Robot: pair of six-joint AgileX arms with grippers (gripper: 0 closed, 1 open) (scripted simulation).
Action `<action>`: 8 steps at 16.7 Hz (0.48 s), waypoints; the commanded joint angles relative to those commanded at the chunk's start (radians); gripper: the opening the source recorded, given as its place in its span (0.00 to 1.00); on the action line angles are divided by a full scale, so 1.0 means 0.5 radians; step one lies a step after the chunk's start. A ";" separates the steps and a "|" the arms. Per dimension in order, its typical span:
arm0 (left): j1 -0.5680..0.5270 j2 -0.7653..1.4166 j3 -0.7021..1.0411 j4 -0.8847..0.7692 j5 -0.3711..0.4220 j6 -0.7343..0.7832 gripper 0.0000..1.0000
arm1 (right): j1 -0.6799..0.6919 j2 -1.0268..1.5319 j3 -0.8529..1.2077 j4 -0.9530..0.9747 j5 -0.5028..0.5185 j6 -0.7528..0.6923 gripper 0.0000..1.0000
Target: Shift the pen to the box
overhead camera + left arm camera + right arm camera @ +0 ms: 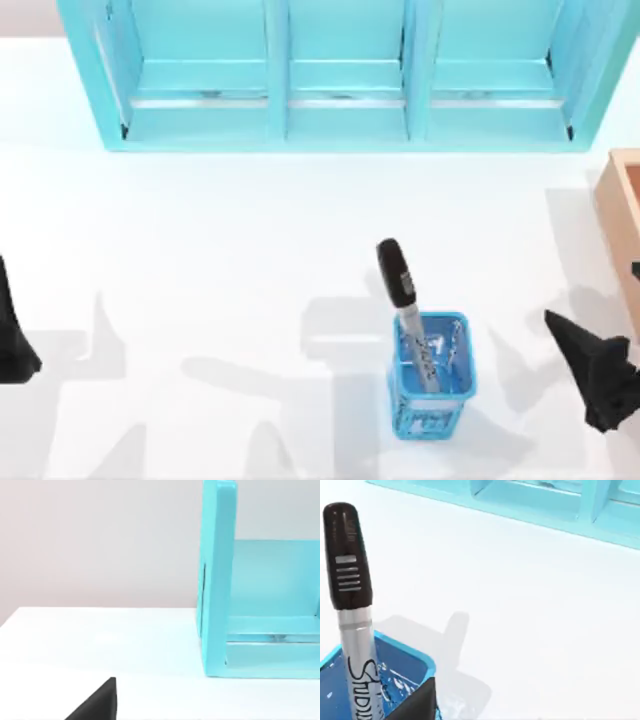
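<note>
Two arms, one job. Left tool (12,340) parked at the counter's left edge; cannot tell whether open or closed. Cyan shelf (340,75) runs along the far edge, three bays. Pen (408,310) stands tilted in the blue basket (430,385) near the front edge, right of centre, black cap well above the rim. Right tool (590,370) hovers beside the basket toward the right edge, holding nothing; its opening I cannot tell. Box (622,215) sits at the right edge, partly out of frame.

Risks, as I judge them: the basket looks light, so a side approach could knock it over. The pen leans, so a pinch on the cap may slip. Lifting too low could drag the basket along.
</note>
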 joint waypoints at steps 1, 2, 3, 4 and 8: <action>0.000 0.000 0.000 0.000 0.000 0.000 1.00 | 0.078 0.147 0.047 0.001 -0.047 0.000 1.00; 0.000 0.000 0.000 0.000 0.000 0.000 1.00 | 0.151 0.281 0.092 0.003 -0.091 0.000 1.00; 0.000 0.000 0.000 0.000 0.000 0.000 1.00 | 0.217 0.399 0.133 0.005 -0.131 0.000 1.00; 0.000 0.000 0.000 0.000 0.000 0.000 1.00 | 0.276 0.501 0.170 0.007 -0.166 0.000 1.00; 0.000 0.000 0.000 0.000 0.000 0.000 1.00 | 0.405 0.695 0.253 0.013 -0.243 0.001 1.00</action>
